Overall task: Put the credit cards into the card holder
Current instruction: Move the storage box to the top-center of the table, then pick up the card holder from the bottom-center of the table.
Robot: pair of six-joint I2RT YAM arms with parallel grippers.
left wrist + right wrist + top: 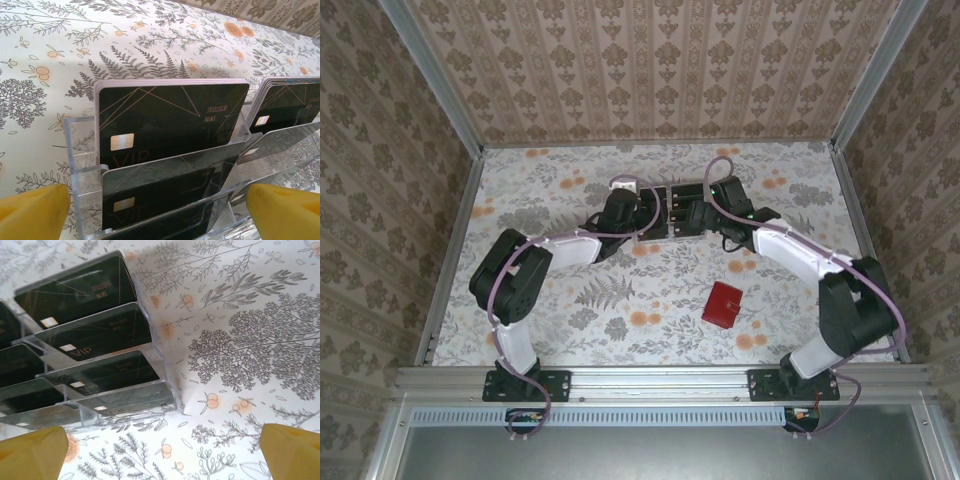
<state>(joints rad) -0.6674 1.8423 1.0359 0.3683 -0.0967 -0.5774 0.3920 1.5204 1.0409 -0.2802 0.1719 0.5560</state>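
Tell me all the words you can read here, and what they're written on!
"VIP" - on the second black card from the top in the clear rack, right wrist view.
"VIP" - faint, low on the top black card, left wrist view.
The small gold print, two lines near that card's upper right corner - too blurred to read.
The red wallet - no writing I can make out.

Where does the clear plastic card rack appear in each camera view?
Top external: rack just above picture centre.
Left wrist: rack across the lower middle, seen front-on.
Right wrist: rack on the left side, slanting.
Shared landmark: the black credit cards standing in its slots.
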